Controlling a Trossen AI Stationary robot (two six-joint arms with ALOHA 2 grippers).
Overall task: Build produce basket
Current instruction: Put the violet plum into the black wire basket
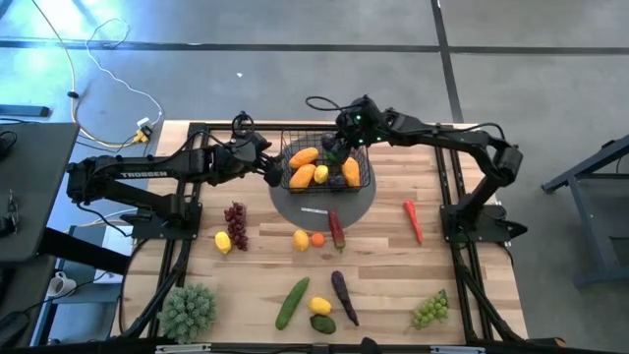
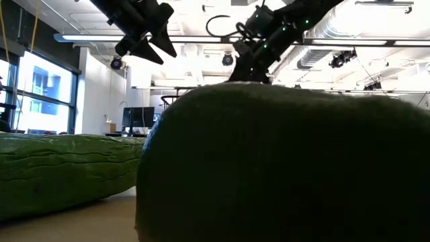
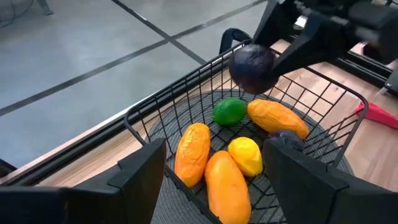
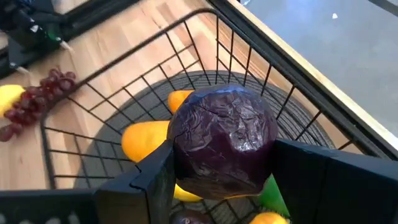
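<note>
3 orange fruits (image 1: 304, 156) in the basket, 2 grape bunches (image 1: 236, 224), 1 basket (image 1: 362, 183).

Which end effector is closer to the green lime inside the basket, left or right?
Right. The right end effector hangs above the basket, holding a plum over the lime. The left end effector waits open beside the basket's rim.

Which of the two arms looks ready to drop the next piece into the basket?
The right one, likely. The right gripper is shut on a dark purple plum above the basket. The left gripper hangs open and empty beside the basket.
</note>
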